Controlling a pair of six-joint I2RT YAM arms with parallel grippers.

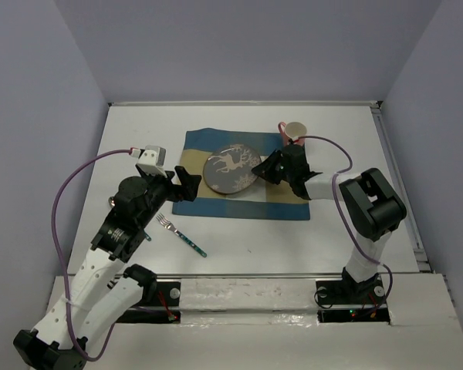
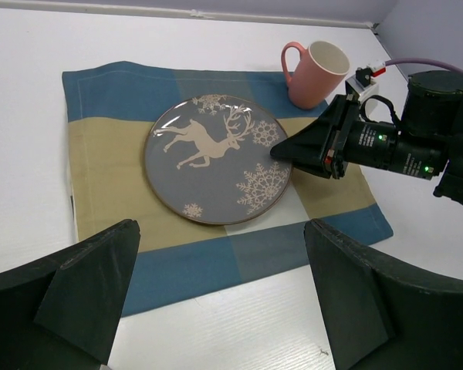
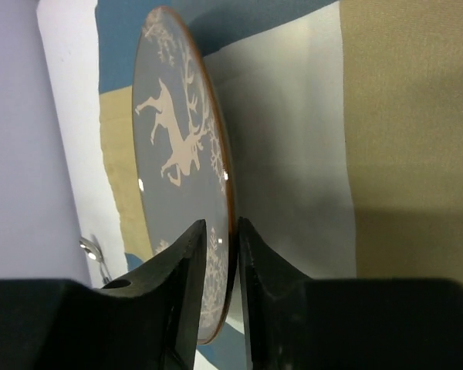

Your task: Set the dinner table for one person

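pale lavender walls are seen closing round the dinner table, a large flat matte white tabletop on which everything is laid. a blue, tan and white checked cloth placemat is spread at its middle, and a round grey-blue plate with a white reindeer and a brown rim is held tilted on it, its right rim raised. the plate's right rim is straddled by the right gripper, whose jaws are held narrowly apart with a sliver of slack, so the step in hand is judged to be the release. the left gripper is held spread wide and empty at the mat's near-left edge. a pink ceramic mug is stood at the mat's far right corner, just behind the right gripper. a metal fork with a teal handle is seen on bare table near the mat. the jaws are best widened fully first, then drawn level and straight back, so that the plate is not dragged and the mug is not knocked.
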